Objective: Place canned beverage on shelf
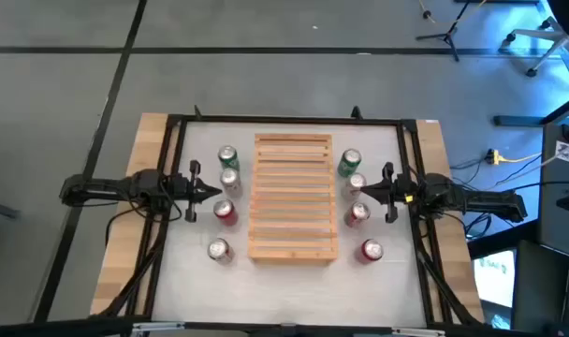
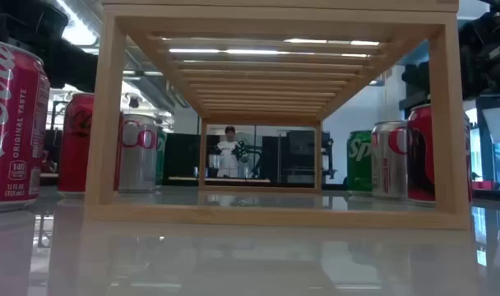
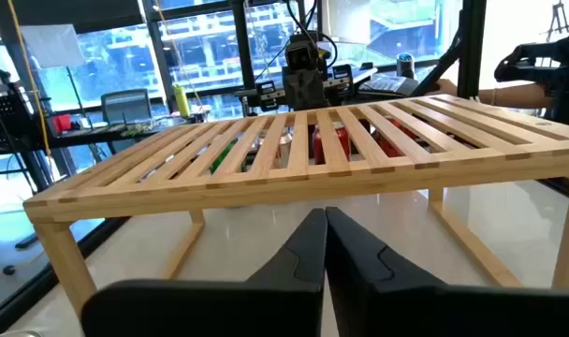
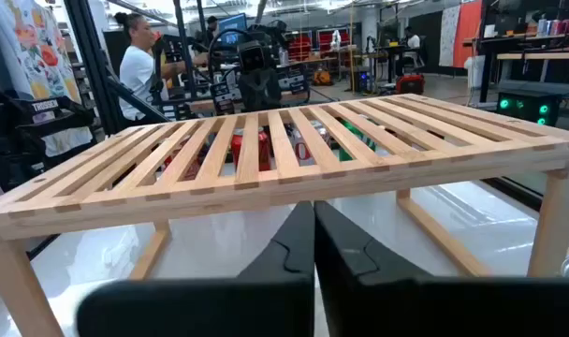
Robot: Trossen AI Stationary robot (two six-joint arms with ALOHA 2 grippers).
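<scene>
The pale bamboo slat shelf [image 1: 294, 197] stands on its legs mid-table; it also shows in the low view [image 2: 279, 107]. Left of it stand several cans: a green one [image 1: 227, 156], a silver one [image 1: 230, 178], a red one [image 1: 226, 212] and another red one [image 1: 218, 250]. Right of it stand a green can [image 1: 350, 162], a silver can [image 1: 357, 183] and two red cans [image 1: 357, 213] [image 1: 372, 251]. My left gripper [image 1: 218, 192] is shut and empty left of the shelf. My right gripper [image 1: 364, 194] is shut and empty right of it.
A black frame [image 1: 177, 187] runs around the white tabletop, whose wooden edges [image 1: 135, 225] flank it. People and desks show in the room beyond the table [image 4: 139, 65]. Bare tabletop lies between the shelf and the near edge [image 1: 294, 290].
</scene>
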